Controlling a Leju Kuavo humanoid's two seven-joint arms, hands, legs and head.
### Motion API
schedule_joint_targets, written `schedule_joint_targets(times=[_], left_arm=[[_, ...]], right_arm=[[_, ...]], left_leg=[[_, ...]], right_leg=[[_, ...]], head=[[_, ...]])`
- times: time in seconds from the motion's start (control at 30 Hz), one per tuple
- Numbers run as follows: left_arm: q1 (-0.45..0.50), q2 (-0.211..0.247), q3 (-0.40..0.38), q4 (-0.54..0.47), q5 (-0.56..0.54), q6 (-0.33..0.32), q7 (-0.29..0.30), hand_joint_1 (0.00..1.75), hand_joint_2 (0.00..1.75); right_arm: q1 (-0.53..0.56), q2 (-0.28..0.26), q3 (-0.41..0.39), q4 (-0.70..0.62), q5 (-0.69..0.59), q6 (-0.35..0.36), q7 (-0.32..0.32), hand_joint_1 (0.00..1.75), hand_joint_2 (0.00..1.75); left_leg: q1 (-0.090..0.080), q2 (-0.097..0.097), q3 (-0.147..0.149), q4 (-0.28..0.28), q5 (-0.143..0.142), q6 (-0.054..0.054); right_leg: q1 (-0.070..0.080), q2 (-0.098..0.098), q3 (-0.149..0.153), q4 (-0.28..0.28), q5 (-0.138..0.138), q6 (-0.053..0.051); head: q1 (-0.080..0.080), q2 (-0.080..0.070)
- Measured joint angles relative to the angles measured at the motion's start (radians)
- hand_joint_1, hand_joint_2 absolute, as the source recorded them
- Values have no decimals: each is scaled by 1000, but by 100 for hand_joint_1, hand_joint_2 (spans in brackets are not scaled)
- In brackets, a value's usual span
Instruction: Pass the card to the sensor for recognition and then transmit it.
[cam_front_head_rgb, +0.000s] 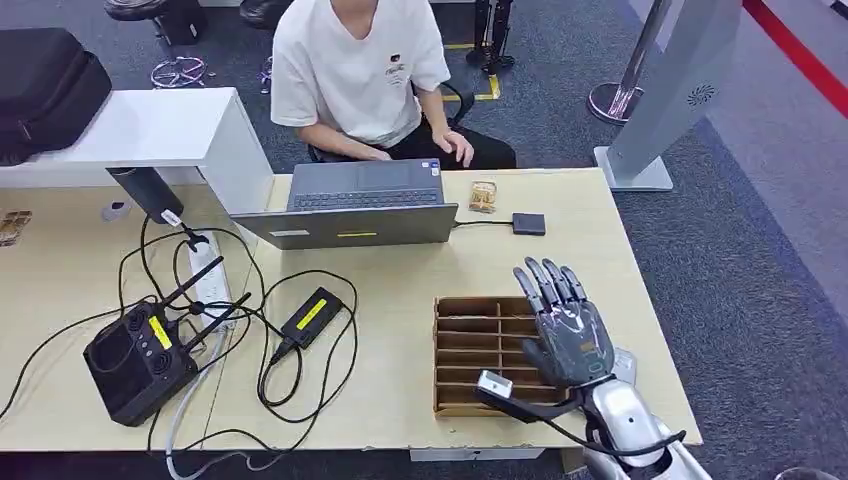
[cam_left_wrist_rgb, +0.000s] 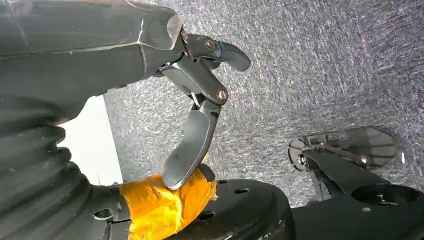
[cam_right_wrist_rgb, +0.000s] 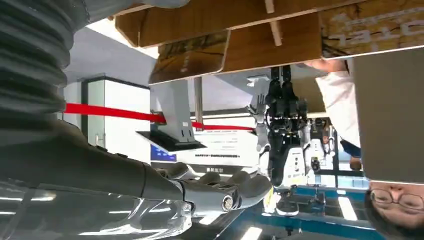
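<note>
Head view: the right hand (cam_front_head_rgb: 562, 325), dark metal with glossy segmented fingers, hovers flat and spread over a slotted cardboard organizer (cam_front_head_rgb: 470, 350) at the near right of a pale wooden table (cam_front_head_rgb: 400, 400); it holds nothing. A small brownish card (cam_front_head_rgb: 483, 196) lies flat on the far side of the table, just right of an open grey laptop (cam_front_head_rgb: 355, 205), beside a small dark square box (cam_front_head_rgb: 529, 223) wired to the laptop. A person in a white T-shirt (cam_front_head_rgb: 355, 65) sits behind the table. A black controller (cam_front_head_rgb: 138, 362) and looped cables lie at left.

Left wrist view: the left hand (cam_left_wrist_rgb: 197, 107) hangs over speckled grey carpet (cam_left_wrist_rgb: 320, 65), fingers apart and empty, with orange tape (cam_left_wrist_rgb: 165, 202) near the thumb.

Right wrist view: the right hand's fingers (cam_right_wrist_rgb: 220, 192) extended beneath the organizer's wooden dividers.
</note>
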Motion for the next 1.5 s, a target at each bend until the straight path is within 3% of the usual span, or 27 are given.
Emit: schedule_joint_targets(times=[0.43,0.67,1.0,1.5], left_arm=[[0,0,0,0,-3,-3,0,0,175],[1,0,0,0,0,-3,4,0,175],[1,0,0,0,3,-3,6,0,175],[1,0,0,0,3,-3,6,0,175]], right_arm=[[-19,17,4,48,0,-24,10,0,175],[-2,15,-36,51,5,-57,27,0,175],[21,6,-86,29,8,-66,30,0,175],[28,7,-92,19,18,-64,19,0,175]], left_leg=[[0,0,0,0,0,0],[0,0,0,0,0,0],[0,0,0,0,0,0],[0,0,0,0,0,0]], right_leg=[[0,0,0,0,0,0],[0,0,0,0,0,0],[0,0,0,0,0,0],[0,0,0,0,0,0]], head=[[0,0],[0,0],[0,0],[0,0]])
